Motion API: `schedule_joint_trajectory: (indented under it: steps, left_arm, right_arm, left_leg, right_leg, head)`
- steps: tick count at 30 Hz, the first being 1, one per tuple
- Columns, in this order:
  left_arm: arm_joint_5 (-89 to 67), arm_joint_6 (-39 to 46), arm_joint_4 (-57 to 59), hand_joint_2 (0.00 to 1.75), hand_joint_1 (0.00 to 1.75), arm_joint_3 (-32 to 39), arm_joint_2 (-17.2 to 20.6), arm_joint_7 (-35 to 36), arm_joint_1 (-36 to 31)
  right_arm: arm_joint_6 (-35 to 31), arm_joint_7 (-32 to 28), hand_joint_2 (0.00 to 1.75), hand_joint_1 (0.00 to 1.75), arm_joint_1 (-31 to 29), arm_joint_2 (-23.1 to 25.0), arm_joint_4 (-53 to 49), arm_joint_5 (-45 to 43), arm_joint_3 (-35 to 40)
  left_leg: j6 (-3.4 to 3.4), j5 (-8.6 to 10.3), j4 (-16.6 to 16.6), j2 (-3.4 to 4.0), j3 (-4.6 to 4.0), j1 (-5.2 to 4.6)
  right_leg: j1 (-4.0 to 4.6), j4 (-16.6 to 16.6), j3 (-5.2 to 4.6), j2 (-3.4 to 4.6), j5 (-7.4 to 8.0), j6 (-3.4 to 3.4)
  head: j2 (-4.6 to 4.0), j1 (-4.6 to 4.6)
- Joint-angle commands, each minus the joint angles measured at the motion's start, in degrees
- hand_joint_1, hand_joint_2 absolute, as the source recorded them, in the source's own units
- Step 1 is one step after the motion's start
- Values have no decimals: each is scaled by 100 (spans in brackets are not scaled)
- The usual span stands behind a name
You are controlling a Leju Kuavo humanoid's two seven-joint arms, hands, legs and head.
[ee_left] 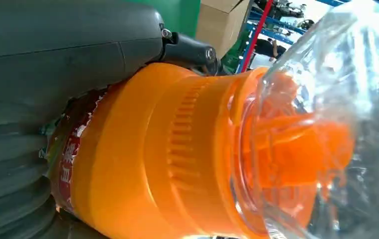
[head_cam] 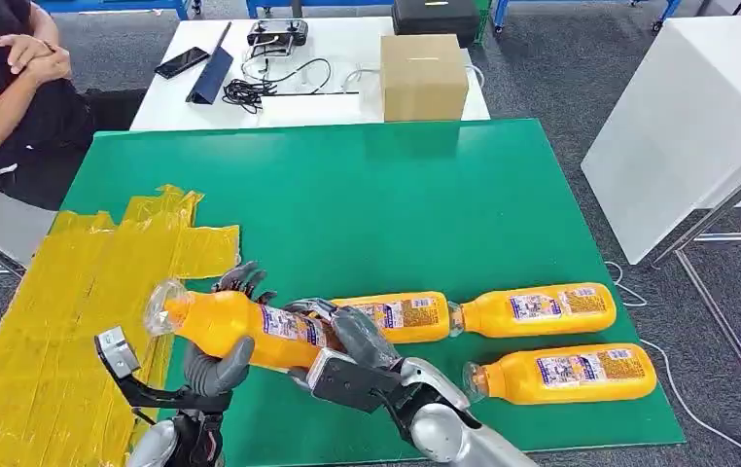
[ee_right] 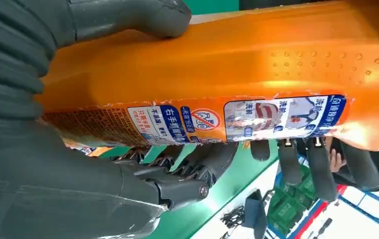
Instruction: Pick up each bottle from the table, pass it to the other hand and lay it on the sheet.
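Observation:
An orange bottle (head_cam: 240, 326) with a clear cap hangs above the green table (head_cam: 367, 204), its cap toward the yellow sheet (head_cam: 55, 311). My left hand (head_cam: 219, 358) is closing around it near the neck, fingers not yet wrapped over its far side. My right hand (head_cam: 352, 342) holds its labelled base end. In the left wrist view the bottle's shoulder (ee_left: 177, 154) and cap are right beside my left hand (ee_left: 53, 64). From the right wrist, my right hand (ee_right: 53, 149) clasps the bottle (ee_right: 237, 69), thumb on one side and fingers on the other. Three more orange bottles (head_cam: 401, 316) (head_cam: 542, 309) (head_cam: 566, 374) lie on the table.
A cardboard box (head_cam: 423, 76) stands at the table's far edge. Behind it a white table (head_cam: 347, 97) carries cables, a phone and a controller. A person (head_cam: 7, 88) sits at the far left. A white cabinet (head_cam: 688, 117) stands on the right.

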Motion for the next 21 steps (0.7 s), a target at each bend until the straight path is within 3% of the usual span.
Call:
schedule_joint_trajectory:
  steps: [1,14,15,16,17,18,21]
  left_arm:
    - [-27,-72,412,175,175,-32,77,10,-258]
    - [-220,190,320,175,175,47,-2,-169,-227]
    - [-429,513,280,175,175,85,-30,-256,-212]
    - [-976,1282,177,175,175,167,-106,-475,-173]
    - [-1594,2017,84,175,175,169,-130,-616,-162]
    - [-2301,2850,-68,175,175,182,-136,-716,-134]
    - [-2987,3761,-535,175,175,377,-78,-813,46]
  right_arm:
    - [98,-17,175,175,-207,-89,252,-22,341]
    - [7,-14,175,175,-90,-120,234,-60,187]
    - [-178,-25,175,133,-64,-125,201,122,160]
    - [-497,9,175,0,59,-118,110,291,43]
    - [-644,13,175,0,201,-148,-13,340,-83]
    - [-770,-24,0,0,457,-201,-221,312,-288]
    - [-1120,-271,0,0,1041,-304,-780,295,-741]
  left_leg:
    - [-6,0,-6,5,14,7]
    - [-2,1,-4,-2,5,0]
    - [-3,0,-4,-2,10,4]
    - [-5,-1,-5,-1,13,7]
    - [-4,0,-3,-2,9,7]
    - [-3,-1,-2,-7,5,7]
    - [-3,-2,1,-16,0,6]
  right_leg:
    - [6,-12,17,1,3,2]
    - [0,-5,6,-4,1,2]
    - [4,-10,14,-5,1,3]
    - [6,-12,18,-5,1,3]
    - [6,-10,13,-5,1,2]
    - [6,-9,11,-10,0,2]
    - [6,-7,8,-18,-4,2]
  head:
    - [0,0]
    - [0,0]
    - [0,0]
    - [0,0]
    - [0,-2]
    - [0,0]
    - [0,-2]
